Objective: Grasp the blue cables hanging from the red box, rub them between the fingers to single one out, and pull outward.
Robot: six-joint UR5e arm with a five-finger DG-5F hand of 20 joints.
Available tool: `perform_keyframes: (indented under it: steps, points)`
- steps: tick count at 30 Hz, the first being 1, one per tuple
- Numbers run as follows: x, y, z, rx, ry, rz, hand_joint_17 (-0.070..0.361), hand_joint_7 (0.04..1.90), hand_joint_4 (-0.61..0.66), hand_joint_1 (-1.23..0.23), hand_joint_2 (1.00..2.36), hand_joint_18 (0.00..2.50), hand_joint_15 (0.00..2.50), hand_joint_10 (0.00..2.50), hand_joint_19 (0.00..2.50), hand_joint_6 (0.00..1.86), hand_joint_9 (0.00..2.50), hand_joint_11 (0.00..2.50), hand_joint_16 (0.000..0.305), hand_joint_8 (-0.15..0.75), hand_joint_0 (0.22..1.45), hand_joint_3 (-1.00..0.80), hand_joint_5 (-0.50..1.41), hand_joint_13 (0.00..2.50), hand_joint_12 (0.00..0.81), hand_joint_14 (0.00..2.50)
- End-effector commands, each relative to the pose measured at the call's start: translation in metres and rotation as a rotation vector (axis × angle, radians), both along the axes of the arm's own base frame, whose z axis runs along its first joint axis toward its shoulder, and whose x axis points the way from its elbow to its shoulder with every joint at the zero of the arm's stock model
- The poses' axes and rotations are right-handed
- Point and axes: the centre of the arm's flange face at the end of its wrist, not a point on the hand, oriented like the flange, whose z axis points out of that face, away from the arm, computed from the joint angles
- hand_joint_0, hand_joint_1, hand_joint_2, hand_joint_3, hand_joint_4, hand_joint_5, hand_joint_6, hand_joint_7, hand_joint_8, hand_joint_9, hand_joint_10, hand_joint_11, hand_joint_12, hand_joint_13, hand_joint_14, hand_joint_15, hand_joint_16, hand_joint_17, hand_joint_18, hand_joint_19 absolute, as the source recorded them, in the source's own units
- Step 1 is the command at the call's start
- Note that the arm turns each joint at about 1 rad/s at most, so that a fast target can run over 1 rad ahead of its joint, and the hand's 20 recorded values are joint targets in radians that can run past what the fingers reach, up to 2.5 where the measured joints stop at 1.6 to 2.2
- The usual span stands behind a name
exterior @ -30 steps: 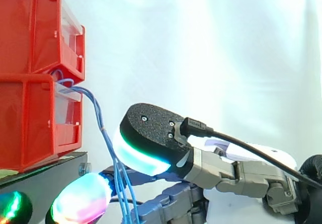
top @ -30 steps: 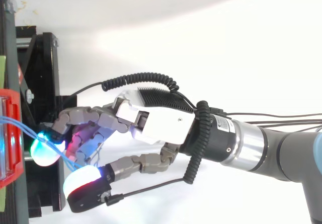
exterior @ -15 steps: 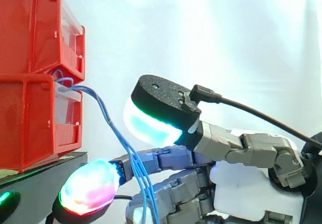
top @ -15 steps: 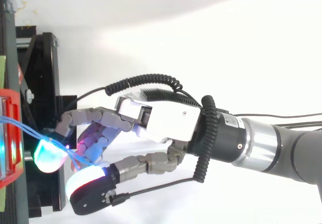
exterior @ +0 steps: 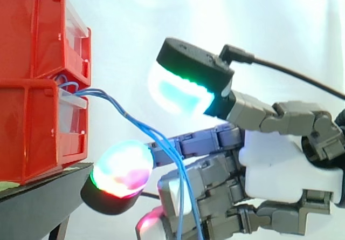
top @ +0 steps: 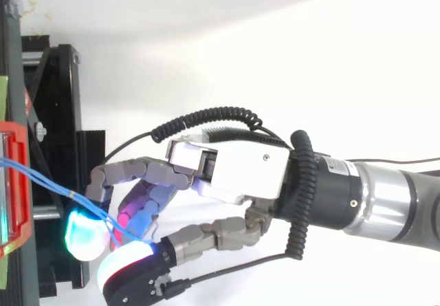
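The blue cables [exterior: 132, 122] come out of the gap between two stacked red bins [exterior: 38, 81] and run right and down to my hand [exterior: 285, 167]. They lie over one straight finger just behind its glowing pad [exterior: 121, 171], then hang down in front of the lower, curled fingers. The thumb pad [exterior: 183, 91] is lifted well above the cables and does not touch them. From above, the cables [top: 62, 190] cross from the bin's edge [top: 12, 182] to between the finger pad [top: 86, 230] and the thumb [top: 130, 268] of the hand [top: 240, 175].
The bins stand on a black stand [exterior: 43, 194] at the left, in front of a white curtain. The stand's frame [top: 55, 113] runs down the left side of the top view. The arm comes in from the right.
The hand has moved up and away from the bins, drawing the cables out to a flatter slant. The thumb has risen with the hand and still stands above the finger.
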Motion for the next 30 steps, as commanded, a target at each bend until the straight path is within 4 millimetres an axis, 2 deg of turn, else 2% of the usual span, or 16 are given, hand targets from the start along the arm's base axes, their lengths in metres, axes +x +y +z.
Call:
perform_keyframes:
  steps: [1,8,22,27,30]
  points:
    - [-0.002,0.0,0.008,0.019,0.002,0.001,0.097,1.12,0.27,-0.56,1.01,0.66,0.62,0.02,0.5,0.5,1.1,0.74,0.043,0.242,0.58,-0.43,-0.1,0.89,0.34,0.02]
    - [-0.002,0.0,0.007,0.081,0.001,-0.001,0.097,1.07,0.28,-0.56,1.01,0.66,0.6,0.02,0.5,0.5,1.08,0.71,0.043,0.244,0.58,-0.43,-0.1,0.87,0.341,0.02]
    - [-0.024,-0.021,-0.014,0.147,0.187,-0.041,0.097,1.08,0.28,-0.57,1.01,0.65,0.58,0.02,0.5,0.5,1.06,0.68,0.043,0.245,0.58,-0.43,-0.1,0.85,0.345,0.02]
    - [-0.023,-0.026,-0.014,0.147,0.187,-0.048,0.097,1.08,0.29,-0.57,1.0,0.65,0.59,0.02,0.5,0.5,1.06,0.69,0.043,0.245,0.58,-0.43,-0.1,0.85,0.343,0.02]
    - [-0.019,-0.026,-0.005,0.149,0.171,-0.048,0.097,1.09,0.29,-0.57,1.0,0.65,0.58,0.02,0.5,0.5,1.06,0.69,0.043,0.244,0.58,-0.43,-0.1,0.84,0.343,0.02]
